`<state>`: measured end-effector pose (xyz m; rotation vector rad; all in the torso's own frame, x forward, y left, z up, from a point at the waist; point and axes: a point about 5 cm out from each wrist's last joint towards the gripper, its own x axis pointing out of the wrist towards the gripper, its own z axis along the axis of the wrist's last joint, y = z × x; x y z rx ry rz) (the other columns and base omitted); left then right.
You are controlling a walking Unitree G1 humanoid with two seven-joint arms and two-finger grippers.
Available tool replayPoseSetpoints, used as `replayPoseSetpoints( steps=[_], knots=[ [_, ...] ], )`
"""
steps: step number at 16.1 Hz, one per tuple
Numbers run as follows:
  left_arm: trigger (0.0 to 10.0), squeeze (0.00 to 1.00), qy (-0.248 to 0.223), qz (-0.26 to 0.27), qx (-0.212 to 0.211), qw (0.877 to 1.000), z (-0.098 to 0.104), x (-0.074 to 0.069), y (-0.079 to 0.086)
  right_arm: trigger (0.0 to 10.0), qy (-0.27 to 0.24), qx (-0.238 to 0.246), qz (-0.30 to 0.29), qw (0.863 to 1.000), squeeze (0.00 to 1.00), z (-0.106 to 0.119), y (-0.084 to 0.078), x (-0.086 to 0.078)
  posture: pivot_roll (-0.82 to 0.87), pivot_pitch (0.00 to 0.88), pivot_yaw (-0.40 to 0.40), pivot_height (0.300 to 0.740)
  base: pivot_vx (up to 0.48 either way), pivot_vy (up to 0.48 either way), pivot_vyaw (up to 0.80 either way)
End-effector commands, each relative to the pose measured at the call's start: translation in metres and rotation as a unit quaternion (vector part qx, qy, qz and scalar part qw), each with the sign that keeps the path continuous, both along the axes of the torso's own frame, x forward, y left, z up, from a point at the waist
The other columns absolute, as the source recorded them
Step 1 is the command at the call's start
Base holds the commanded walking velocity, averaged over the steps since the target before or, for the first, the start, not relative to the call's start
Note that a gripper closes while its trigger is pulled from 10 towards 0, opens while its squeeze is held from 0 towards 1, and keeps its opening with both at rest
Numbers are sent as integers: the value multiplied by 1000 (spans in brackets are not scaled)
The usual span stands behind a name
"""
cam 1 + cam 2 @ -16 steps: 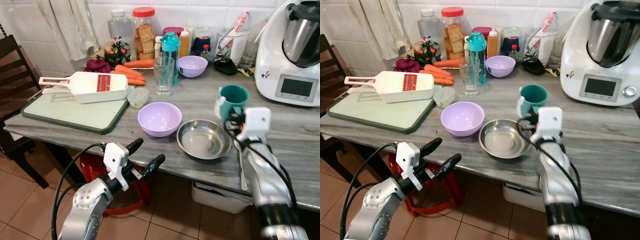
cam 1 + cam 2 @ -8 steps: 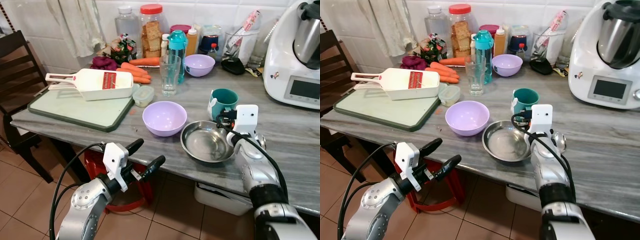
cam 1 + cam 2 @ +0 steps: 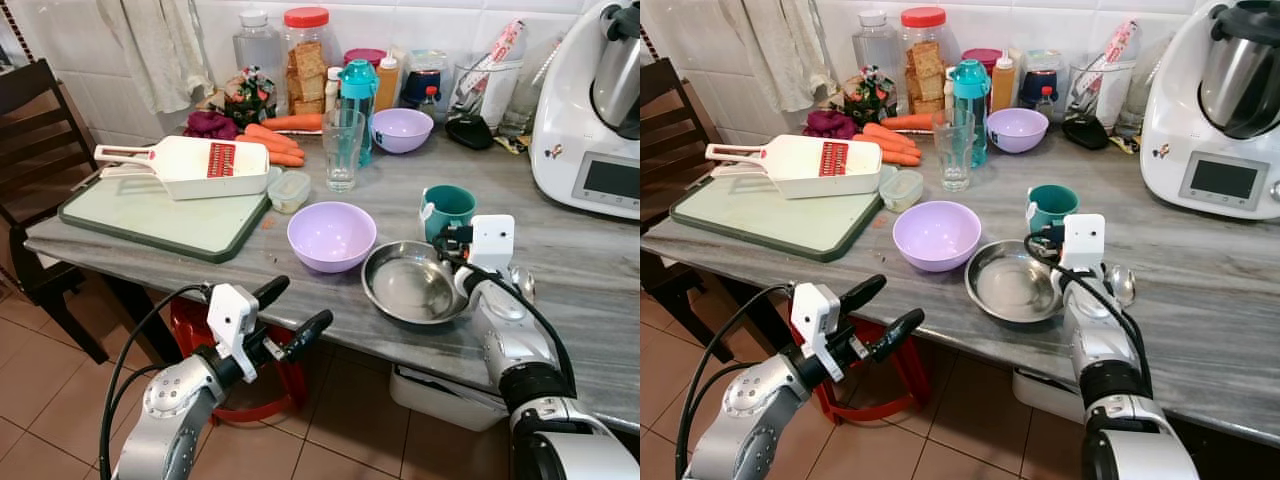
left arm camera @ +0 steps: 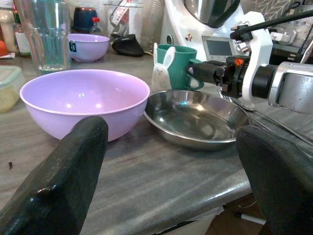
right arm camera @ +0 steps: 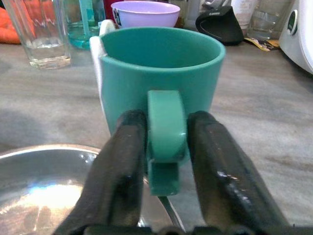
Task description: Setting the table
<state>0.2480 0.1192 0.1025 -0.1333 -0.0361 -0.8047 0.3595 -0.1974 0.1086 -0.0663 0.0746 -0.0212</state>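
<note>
Two black fingers of the left gripper (image 3: pixel 283 312) stand apart above the counter edge, short of the purple bowl (image 3: pixel 331 235). Right of the steel bowl (image 3: pixel 412 285), the right gripper (image 5: pixel 164 147) pinches the upright teal mug (image 3: pixel 447 209) by its handle

A lilac bowl (image 4: pixel 83 100) sits just beside a steel bowl (image 4: pixel 198 120), a teal mug (image 4: pixel 176 66) behind.

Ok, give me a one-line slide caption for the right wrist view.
Right gripper fingers clamp the handle of the teal mug, which stands upright beside the steel bowl.
</note>
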Motion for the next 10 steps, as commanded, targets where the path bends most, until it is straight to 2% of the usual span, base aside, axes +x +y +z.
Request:
replayPoseSetpoints(
  steps=[1, 5, 10],
  knots=[
    [10000, 0, -2, 0, 4, 1000, 2, 1, 0, 10000, -8, -6, -7, 1000, 1000, 3, -3, 1, 41, 0, 32, 740, 0, 0, 0],
    [10000, 0, -2, 1, 3, 1000, 2, 2, -1, 10000, -21, -21, -19, 999, 1000, 0, -8, -4, 34, 0, 37, 740, 0, 0, 0],
    [10000, 0, -3, -7, 0, 1000, 3, 3, -3, 10000, -47, -46, -49, 997, 1000, 8, -19, -8, 28, 0, 42, 740, 0, 0, 0]
  ],
)
